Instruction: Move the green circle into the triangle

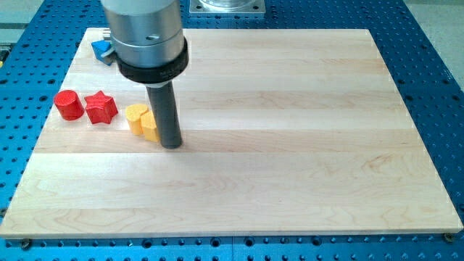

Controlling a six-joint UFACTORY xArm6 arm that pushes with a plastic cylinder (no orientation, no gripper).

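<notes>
My tip (pixel 171 144) rests on the wooden board (pixel 290 145) at the view's left centre. It touches the right side of a yellow block (pixel 150 125). A second yellow block (pixel 135 117) sits against that one on its left. A red star (pixel 101 107) and a red cylinder (pixel 69 105) lie further to the view's left, side by side. A blue block (pixel 101 48) shows at the view's top left, partly hidden behind the arm's grey body (pixel 145 32). No green circle shows in this view.
The board lies on a blue perforated table (pixel 435 72). A grey metal mount (pixel 226 6) sits at the view's top edge.
</notes>
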